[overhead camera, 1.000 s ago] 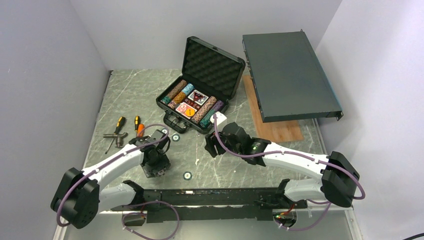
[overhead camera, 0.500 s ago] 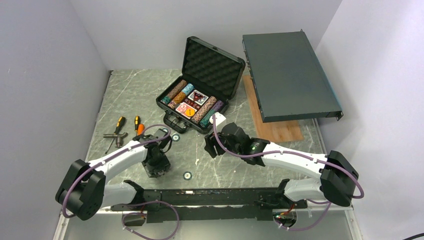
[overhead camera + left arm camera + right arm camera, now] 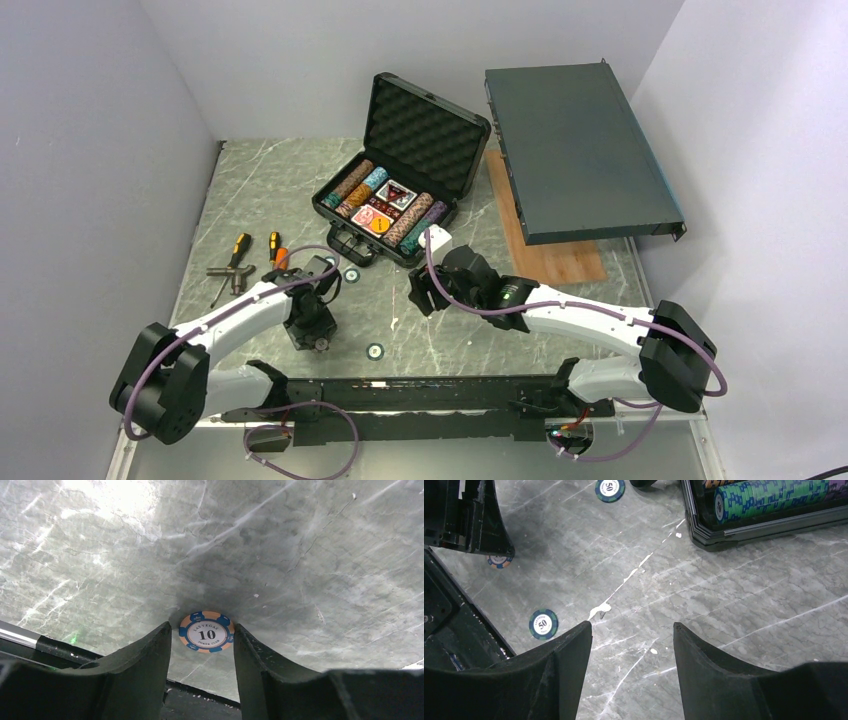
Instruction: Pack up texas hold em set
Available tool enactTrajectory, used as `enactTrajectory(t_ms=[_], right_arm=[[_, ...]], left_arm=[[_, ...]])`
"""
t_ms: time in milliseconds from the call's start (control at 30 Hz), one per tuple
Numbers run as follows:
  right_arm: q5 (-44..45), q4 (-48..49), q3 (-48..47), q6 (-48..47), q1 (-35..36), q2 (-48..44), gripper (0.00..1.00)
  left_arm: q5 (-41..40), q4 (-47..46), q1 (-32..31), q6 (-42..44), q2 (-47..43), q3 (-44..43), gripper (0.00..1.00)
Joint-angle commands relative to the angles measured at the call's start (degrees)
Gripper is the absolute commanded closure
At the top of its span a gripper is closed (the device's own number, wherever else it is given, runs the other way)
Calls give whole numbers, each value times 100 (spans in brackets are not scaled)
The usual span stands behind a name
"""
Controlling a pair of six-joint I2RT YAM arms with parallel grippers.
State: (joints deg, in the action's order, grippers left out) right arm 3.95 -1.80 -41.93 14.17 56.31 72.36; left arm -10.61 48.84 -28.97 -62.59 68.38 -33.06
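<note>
While the black case (image 3: 425, 135) stands open at the upper centre of the overhead view, lid raised and chip rows (image 3: 769, 497) seated in its tray, four loose chips lie on the marble table (image 3: 260, 180) below it.

Item 1. "10" chip (image 3: 206, 638), orange and blue, flat on the table at lower centre of the left wrist view. The left gripper (image 3: 202, 628) is lowered over it with jaws spread, one finger to each side; the right-hand finger is just beside the rim, but contact cannot be confirmed.

Item 2. "50" chip (image 3: 543, 624), dark green-blue, lower left of the right wrist view, near the black base rail.

Item 3. Second "50" chip (image 3: 609, 488), top edge of the same view, just in front of the case.

Item 4. Right gripper (image 3: 631, 626), jaws spread and holding nothing, hanging above bare table between the chips and the case.

Step in hand, by judgement: collecting the stray chips, beginning with the "10". The next move calls for closing squarely on a thin, flat disc, which is likely to slip or skid, then carrying it up to the case.
</note>
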Motion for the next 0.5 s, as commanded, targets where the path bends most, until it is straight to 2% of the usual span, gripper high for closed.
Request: enactTrajectory(t_ms=[0,133,300,467], right_arm=[[-25,292,-69,67,49,34,37],[-23,308,-78,76,68,38,37],[-12,312,-103,76,103,89,37],[9,318,-105,68,132,86,37]], left_arm=[[-178,-89,43,56,-136,85,48],[-67,-78,40,10,-122,148,48],[140,-41,41,-54,-85,144,40],[183,-100,40,-95,-44,116,43]])
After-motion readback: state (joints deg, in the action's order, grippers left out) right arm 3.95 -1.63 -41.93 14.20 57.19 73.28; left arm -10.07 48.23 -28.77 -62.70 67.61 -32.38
